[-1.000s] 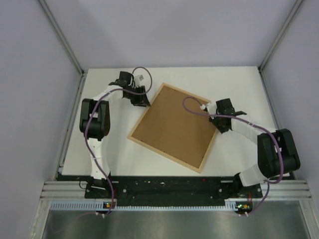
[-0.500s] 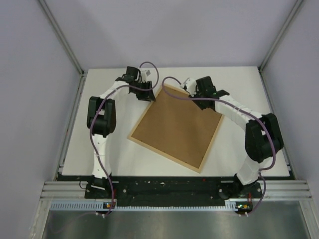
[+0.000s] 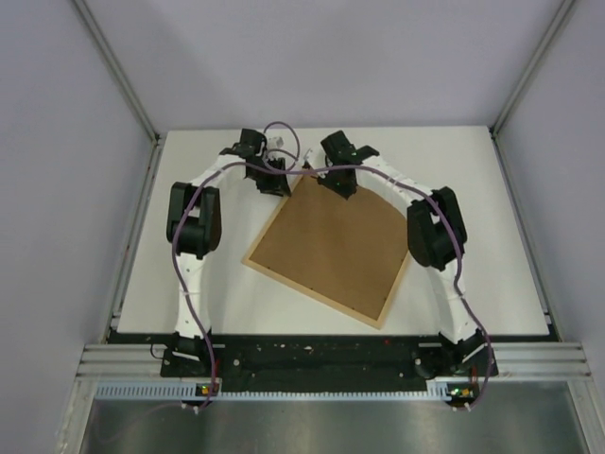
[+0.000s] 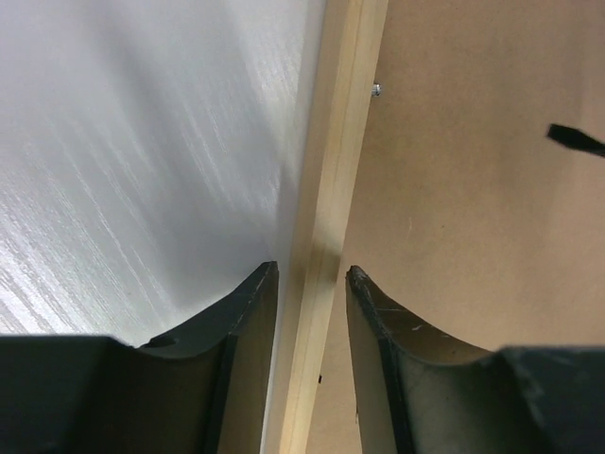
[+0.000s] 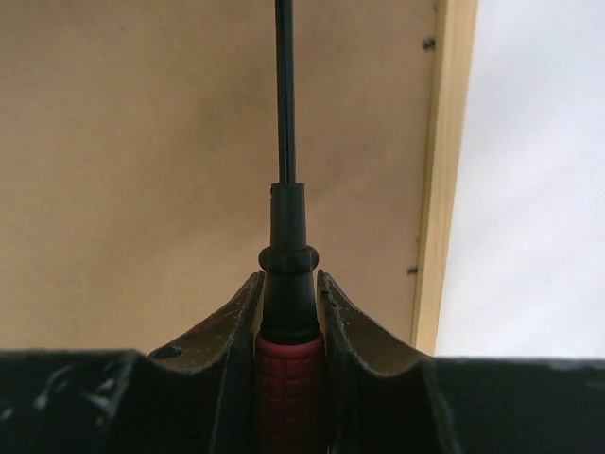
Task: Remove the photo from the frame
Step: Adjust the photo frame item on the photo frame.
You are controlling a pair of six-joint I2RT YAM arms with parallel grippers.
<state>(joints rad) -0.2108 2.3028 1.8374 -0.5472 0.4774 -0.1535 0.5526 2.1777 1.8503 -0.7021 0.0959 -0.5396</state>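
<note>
The photo is hidden, presumably under the brown backing board seated in the frame, which lies face-down beneath both claws. The left claw straddles the frame's rim, its jaws narrowly apart. The right claw clamps a screwdriver, its tip ahead over the board. By my judgement nothing is out yet: fasteners, board, then photo remain.

A robotics lab cell: white table, plain grey panel walls, aluminium rails.
</note>
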